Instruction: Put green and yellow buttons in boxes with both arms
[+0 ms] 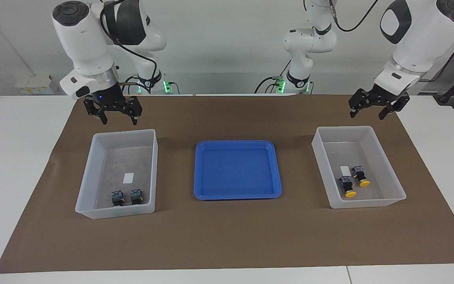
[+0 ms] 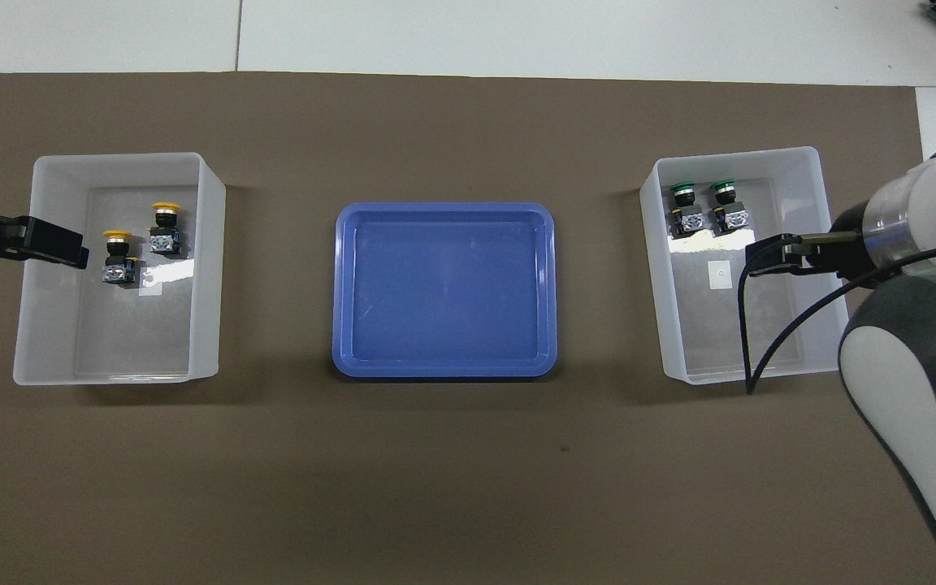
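Two green buttons [image 2: 683,207] [image 1: 117,197] lie side by side in the translucent box [image 2: 653,276] [image 1: 124,132] toward the right arm's end, at the end of the box farthest from the robots. Two yellow buttons [image 2: 119,256] [image 1: 347,186] lie in the other box [image 2: 208,268] [image 1: 331,197] toward the left arm's end, next to its white sticker. My right gripper [image 1: 119,118] [image 2: 760,256] hangs open and empty, raised over the green buttons' box. Over the yellow buttons' box my left gripper [image 1: 367,114] [image 2: 54,244] also hangs open, holding nothing.
A shallow blue tray [image 2: 444,370] [image 1: 237,196] sits between the two boxes with nothing in it. Everything rests on a brown mat [image 1: 227,236] that covers most of the white table.
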You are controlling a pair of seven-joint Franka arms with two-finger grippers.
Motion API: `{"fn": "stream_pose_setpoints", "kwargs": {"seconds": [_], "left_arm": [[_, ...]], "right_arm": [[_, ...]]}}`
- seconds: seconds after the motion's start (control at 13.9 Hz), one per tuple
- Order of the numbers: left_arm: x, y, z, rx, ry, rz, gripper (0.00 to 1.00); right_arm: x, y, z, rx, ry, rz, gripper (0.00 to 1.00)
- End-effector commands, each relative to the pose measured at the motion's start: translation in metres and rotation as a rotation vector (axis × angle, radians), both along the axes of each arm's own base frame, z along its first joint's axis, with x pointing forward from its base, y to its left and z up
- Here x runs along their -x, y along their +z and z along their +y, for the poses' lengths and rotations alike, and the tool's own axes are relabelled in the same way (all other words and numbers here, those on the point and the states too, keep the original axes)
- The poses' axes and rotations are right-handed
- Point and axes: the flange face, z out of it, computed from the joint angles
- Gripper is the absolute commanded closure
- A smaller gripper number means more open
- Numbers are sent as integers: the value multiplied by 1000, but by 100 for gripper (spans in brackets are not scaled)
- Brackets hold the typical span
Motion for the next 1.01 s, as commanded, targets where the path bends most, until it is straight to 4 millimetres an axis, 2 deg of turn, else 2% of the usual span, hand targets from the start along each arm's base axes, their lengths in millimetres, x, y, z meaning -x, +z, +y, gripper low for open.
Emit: {"fn": "stream_pose_setpoints", "kwargs": {"seconds": [0.0, 0.79, 0.87, 0.94], "left_arm": [[10, 2, 2, -12, -5, -6, 0], [10, 2, 2, -12, -5, -6, 0], [10, 2, 2, -12, -5, -6, 0], [10, 2, 2, -12, -5, -6, 0]], "right_arm": [[7, 2, -4, -6, 15, 6, 0], [7, 2, -4, -6, 15, 5, 0], [7, 1, -8, -6, -2, 7, 0], [4, 3, -23, -9, -23, -8, 0]]}}
